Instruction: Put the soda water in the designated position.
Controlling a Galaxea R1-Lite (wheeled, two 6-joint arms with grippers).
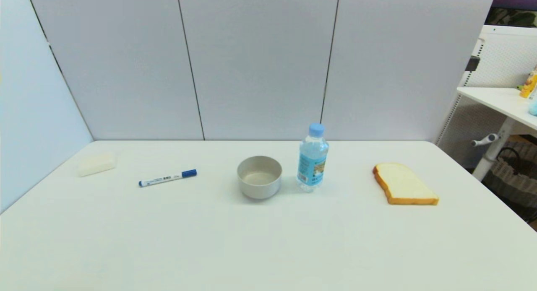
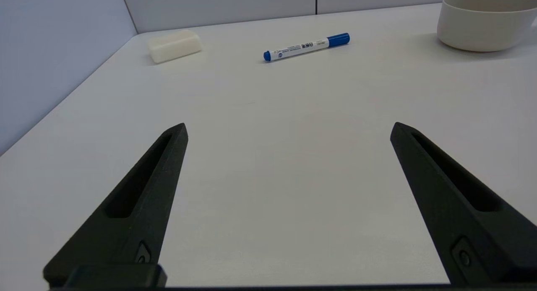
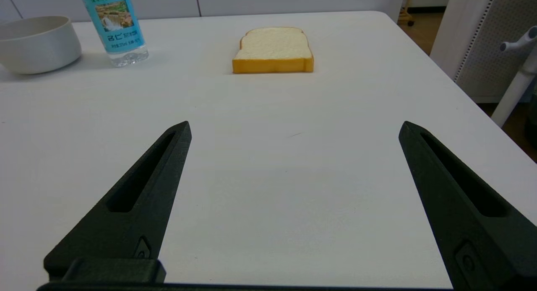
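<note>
My right tool [image 3: 293, 127] and left tool [image 2: 289, 129] sit spread, empty; the soda water [image 1: 312, 159] looks full, slick, crushable, so I'd grip mid-label.

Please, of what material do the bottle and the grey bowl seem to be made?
The soda water looks like thin clear plastic: liquid shows through, with a glossy blue label. The bowl has a matte, even grey surface, perhaps plastic or ceramic; the look leaves it open.
</note>
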